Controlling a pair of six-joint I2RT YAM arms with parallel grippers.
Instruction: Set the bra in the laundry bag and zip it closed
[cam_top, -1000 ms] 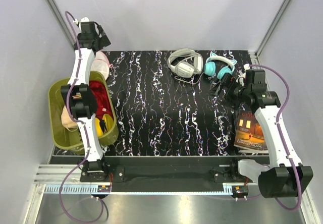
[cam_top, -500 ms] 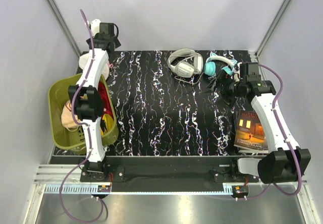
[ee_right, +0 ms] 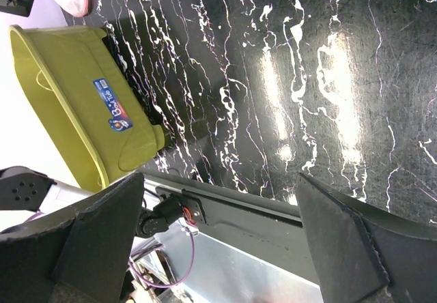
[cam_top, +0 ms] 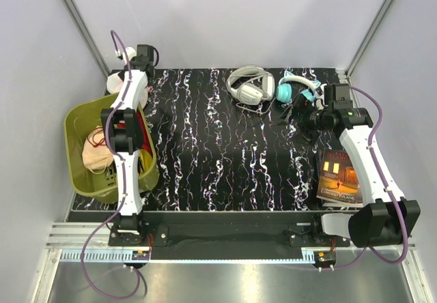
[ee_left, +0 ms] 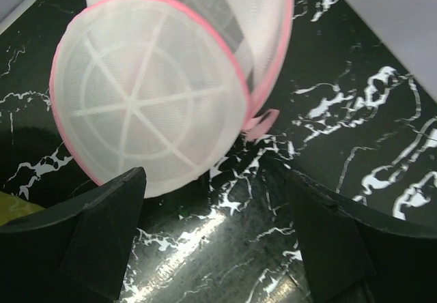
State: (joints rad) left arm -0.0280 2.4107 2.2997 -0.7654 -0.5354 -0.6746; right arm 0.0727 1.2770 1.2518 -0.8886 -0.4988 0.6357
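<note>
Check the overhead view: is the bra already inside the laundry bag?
No, the bra lies in the green basket, apart from the laundry bag, which sits beyond the basket.

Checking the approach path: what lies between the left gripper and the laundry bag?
Nothing in the way: the left wrist view shows only bare marbled tabletop between the open left gripper and the laundry bag.
</note>
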